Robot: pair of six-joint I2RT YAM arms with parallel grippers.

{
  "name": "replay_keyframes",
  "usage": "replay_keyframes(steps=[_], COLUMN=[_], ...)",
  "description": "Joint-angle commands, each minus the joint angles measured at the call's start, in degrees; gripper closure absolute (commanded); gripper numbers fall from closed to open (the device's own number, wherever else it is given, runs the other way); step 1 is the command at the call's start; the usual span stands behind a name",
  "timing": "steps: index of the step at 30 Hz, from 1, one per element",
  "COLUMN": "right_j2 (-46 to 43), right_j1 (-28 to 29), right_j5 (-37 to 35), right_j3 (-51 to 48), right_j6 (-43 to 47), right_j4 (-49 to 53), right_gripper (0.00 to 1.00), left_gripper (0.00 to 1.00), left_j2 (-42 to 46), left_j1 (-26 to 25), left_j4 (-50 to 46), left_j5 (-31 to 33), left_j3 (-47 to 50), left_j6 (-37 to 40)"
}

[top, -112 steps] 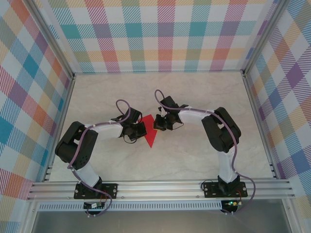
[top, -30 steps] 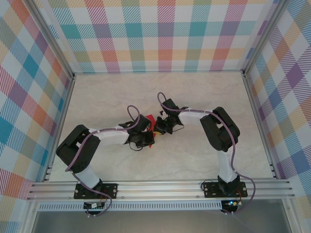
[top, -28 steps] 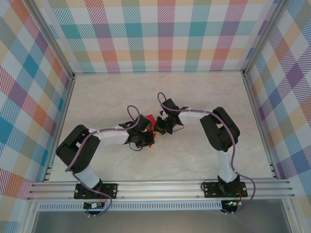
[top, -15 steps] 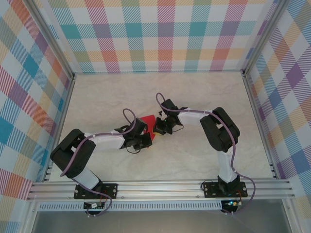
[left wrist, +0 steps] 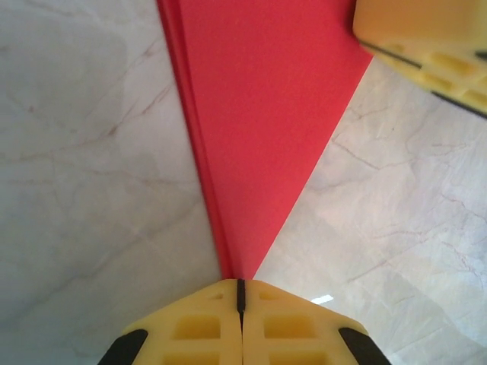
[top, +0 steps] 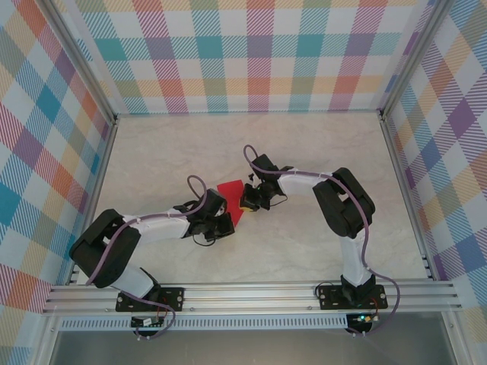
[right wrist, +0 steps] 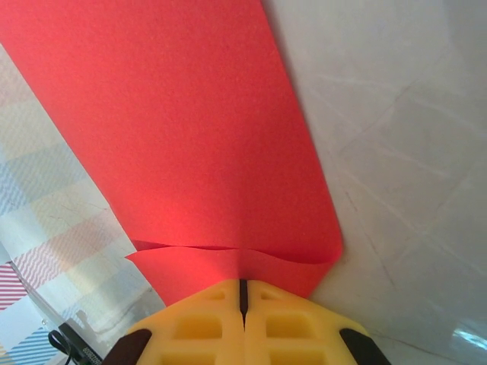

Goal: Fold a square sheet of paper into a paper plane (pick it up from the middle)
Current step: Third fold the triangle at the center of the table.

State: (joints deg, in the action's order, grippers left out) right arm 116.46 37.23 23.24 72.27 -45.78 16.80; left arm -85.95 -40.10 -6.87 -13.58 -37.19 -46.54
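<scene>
The red paper (top: pixel 230 195), folded into a narrow pointed shape, is held between both grippers above the table's middle. In the left wrist view the red paper (left wrist: pixel 259 129) tapers to a point that runs into my left gripper (left wrist: pixel 240 293), whose yellow fingers are pressed together on its tip. My right gripper (right wrist: pixel 243 293) is shut on the wide end of the red paper (right wrist: pixel 190 129), where two layers overlap at a curled edge. In the top view the left gripper (top: pixel 223 220) holds the near tip and the right gripper (top: pixel 247 199) the far side.
The pale marble table (top: pixel 304 243) spreads around both arms. Plaid walls (top: pixel 251 53) and aluminium rails (top: pixel 251 293) enclose it. The right gripper's yellow finger (left wrist: pixel 426 46) shows at the top right of the left wrist view.
The left arm has drawn back toward the near left, its gripper sliding along the paper to the tip. More red paper now shows between the grippers. The right gripper has barely moved.
</scene>
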Motion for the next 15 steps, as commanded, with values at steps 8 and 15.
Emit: replay_keyframes(steps=[8, 15], right_j2=[1.75, 0.87], right_j1=[-0.39, -0.45], right_j5=[-2.51, -1.20], right_j3=[0.33, 0.12], right_j6=[0.69, 1.13], right_j4=[0.98, 0.01], right_gripper=[0.97, 0.97], left_gripper=[0.93, 0.95], left_j2=[-1.20, -4.90], left_j1=[-0.42, -0.42], left_j4=[-2.67, -3.88], left_j5=[2.20, 3.64], left_j3=[-5.36, -5.59], left_j6=[-0.84, -0.83])
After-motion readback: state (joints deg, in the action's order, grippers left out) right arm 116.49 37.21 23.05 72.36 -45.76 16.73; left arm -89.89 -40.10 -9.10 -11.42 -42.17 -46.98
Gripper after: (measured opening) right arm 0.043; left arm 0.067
